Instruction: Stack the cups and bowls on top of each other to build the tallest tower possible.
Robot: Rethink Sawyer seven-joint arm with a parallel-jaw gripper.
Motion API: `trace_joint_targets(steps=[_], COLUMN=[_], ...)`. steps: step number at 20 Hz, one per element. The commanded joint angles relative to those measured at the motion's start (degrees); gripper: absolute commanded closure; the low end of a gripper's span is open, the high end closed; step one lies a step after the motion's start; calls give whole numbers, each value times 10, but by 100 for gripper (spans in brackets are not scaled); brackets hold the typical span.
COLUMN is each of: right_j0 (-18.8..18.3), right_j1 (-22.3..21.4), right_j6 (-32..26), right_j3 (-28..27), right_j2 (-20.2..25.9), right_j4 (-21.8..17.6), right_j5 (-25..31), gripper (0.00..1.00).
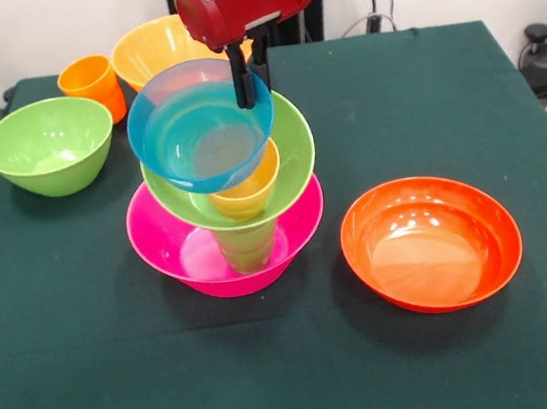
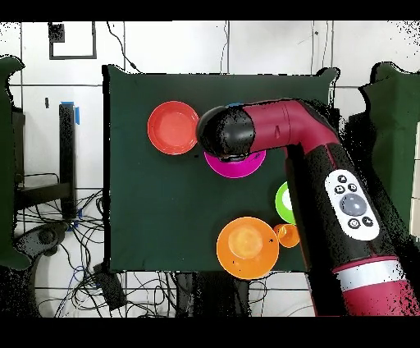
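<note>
The tower stands mid-table: a big pink bowl (image 1: pixel 162 241) as base, a green cup (image 1: pixel 247 248) upright in it, a light green bowl (image 1: pixel 292 147) on that, and a yellow cup (image 1: pixel 252 191) inside the green bowl. My gripper (image 1: pixel 244 95) comes down from above and is shut on the far rim of the translucent blue bowl (image 1: pixel 194 134). It holds the bowl tilted toward the camera, just over the yellow cup. In the overhead view the arm (image 2: pixel 279 131) hides the tower, and only the pink bowl's edge (image 2: pixel 238 167) shows.
A red-orange bowl (image 1: pixel 430 242) (image 2: pixel 173 127) sits to the right of the tower. At the back left are a second light green bowl (image 1: pixel 49 145) (image 2: pixel 282 203), an orange cup (image 1: pixel 91 84) (image 2: pixel 288 235) and a yellow-orange bowl (image 1: pixel 154 47) (image 2: pixel 246 246).
</note>
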Motion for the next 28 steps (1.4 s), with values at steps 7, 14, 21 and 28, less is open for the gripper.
trace_joint_targets(steps=[7, 14, 21, 28], right_j0=[13, 15, 21, 26], right_j1=[-1, 3, 4, 8], right_j6=[-13, -6, 4, 5], right_j3=[43, 47, 48, 42], right_j2=[-6, -6, -10, -10], right_j4=[-12, -16, -17, -19], right_j5=[-19, -33, -41, -43], gripper=[100, 100, 100, 100])
